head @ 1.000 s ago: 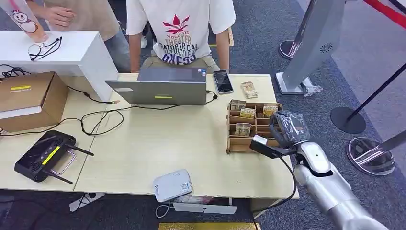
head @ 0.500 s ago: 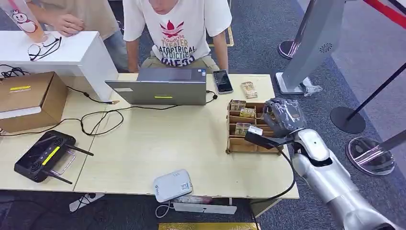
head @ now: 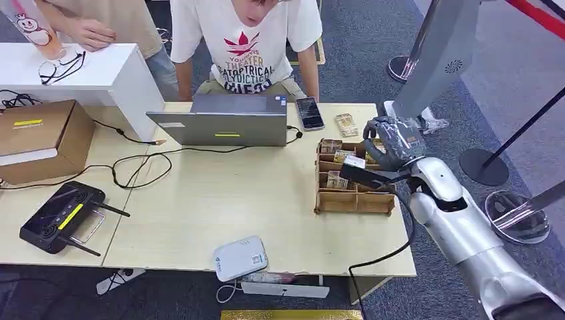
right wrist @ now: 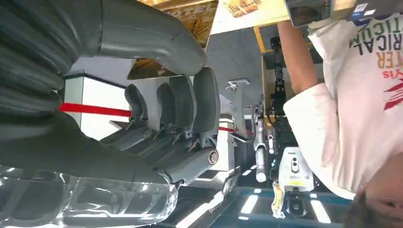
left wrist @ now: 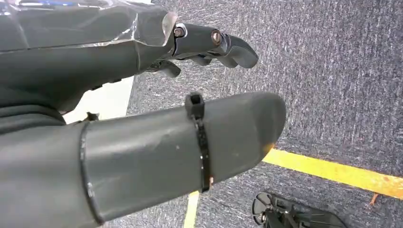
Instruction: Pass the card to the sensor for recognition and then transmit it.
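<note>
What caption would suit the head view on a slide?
Robot's right hand reaches over a wooden card rack on a desk, a person seated behind a laptop.

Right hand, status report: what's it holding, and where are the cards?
Right hand over wooden card rack, fingers curled, nothing seen in it. Left hand hanging, holding nothing. Cards in rack slots. White reader at table's near edge.

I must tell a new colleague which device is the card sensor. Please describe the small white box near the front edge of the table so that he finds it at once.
Start at the pale wooden table and go to its front edge, the side away from the laptop. There lies the small white box, flat with rounded corners, partly overhanging the edge, its white cable hanging below. The nearby black controller with antennas is dark; this is the only white device there.
</note>
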Action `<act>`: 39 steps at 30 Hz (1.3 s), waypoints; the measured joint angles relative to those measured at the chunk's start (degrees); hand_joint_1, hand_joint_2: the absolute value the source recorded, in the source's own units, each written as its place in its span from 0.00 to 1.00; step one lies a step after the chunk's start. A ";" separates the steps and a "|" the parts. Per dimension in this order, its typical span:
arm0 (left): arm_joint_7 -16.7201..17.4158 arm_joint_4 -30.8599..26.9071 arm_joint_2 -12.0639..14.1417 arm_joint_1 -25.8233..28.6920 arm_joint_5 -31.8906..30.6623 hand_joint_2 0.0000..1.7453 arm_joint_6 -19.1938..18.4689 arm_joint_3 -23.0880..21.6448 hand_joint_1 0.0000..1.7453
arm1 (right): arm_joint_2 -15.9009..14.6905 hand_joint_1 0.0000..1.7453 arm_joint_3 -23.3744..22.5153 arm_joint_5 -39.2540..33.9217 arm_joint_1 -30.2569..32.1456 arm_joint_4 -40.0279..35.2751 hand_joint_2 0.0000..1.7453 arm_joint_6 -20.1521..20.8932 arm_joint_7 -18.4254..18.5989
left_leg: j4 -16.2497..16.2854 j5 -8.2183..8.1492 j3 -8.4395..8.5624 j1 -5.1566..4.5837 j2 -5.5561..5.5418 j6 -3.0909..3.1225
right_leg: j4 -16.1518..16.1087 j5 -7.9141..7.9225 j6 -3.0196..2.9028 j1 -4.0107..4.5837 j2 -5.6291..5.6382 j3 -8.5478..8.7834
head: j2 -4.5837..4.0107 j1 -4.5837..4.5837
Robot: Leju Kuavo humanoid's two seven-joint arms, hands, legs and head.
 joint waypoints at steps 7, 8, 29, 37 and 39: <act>-0.09 0.00 0.00 0.00 -0.57 0.00 -0.22 0.00 0.00 | -2.12 0.79 0.04 -3.92 -2.07 -2.45 1.00 1.99 0.02 | 0.01 0.00 -0.01 -0.01 -0.01 0.00 | 0.00 0.00 0.00 -0.01 -0.01 0.00 | 0.00 0.02; -0.11 0.00 0.00 -0.01 -0.61 0.00 -0.24 0.00 0.00 | -2.45 0.78 0.04 -4.22 -2.30 -2.76 1.00 2.08 0.02 | 0.01 0.00 -0.01 -0.01 -0.01 0.00 | 0.00 0.00 0.00 -0.01 -0.01 0.00 | 0.00 0.02; 0.48 0.00 0.00 -1.38 -3.67 0.00 -1.05 -0.13 0.00 | -0.98 0.87 2.47 -6.60 -10.32 -3.32 1.00 0.40 -0.41 | 0.01 0.02 0.00 0.00 0.02 -0.01 | 0.02 0.03 -0.01 0.00 0.03 0.01 | 0.00 0.02; 1.24 0.00 0.00 -2.07 -4.39 0.00 -1.14 -0.68 0.00 | 6.19 0.92 5.71 -6.25 -16.21 3.30 1.00 -0.94 -0.24 | 0.01 0.07 0.01 0.02 0.01 -0.02 | 0.04 0.03 -0.02 0.02 0.02 0.01 | 0.00 0.02; 1.46 0.00 0.02 -2.13 -4.61 0.00 -1.16 -0.90 0.00 | 7.91 0.90 6.30 -5.84 -16.74 4.74 1.00 -0.94 -0.22 | 0.01 0.07 0.01 0.02 0.00 -0.02 | 0.04 0.03 -0.02 0.02 0.01 0.00 | 0.00 0.02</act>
